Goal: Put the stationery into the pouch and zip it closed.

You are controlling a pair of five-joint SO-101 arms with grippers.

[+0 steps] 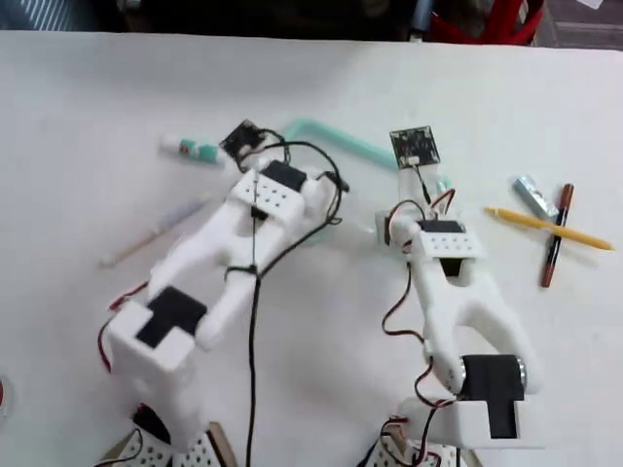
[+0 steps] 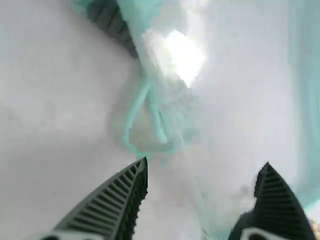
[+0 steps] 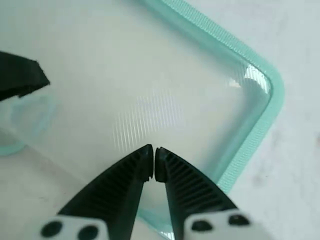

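Note:
The clear pouch (image 3: pixel 165 75) with a teal zip edge (image 1: pixel 336 136) lies flat between the two arms. My right gripper (image 3: pixel 153 156) is shut, its tips resting on the pouch's clear face near a rounded corner (image 3: pixel 265 95). My left gripper (image 2: pixel 205 172) is open just above the table, with the pouch's teal loop pull (image 2: pixel 145 125) a little ahead of its fingertips. One of its dark fingers (image 3: pixel 20 80) also appears in the right wrist view. A yellow pencil (image 1: pixel 545 227), a brown pen (image 1: pixel 557 233) and a small silver-blue piece (image 1: pixel 533 195) lie to the right.
A white and green tube (image 1: pixel 190 148) and a thin pale pen (image 1: pixel 156 232) lie left of the left arm. Black cables (image 1: pixel 255 292) run down between the arms. Dark and red objects (image 1: pixel 487 19) stand beyond the table's far edge.

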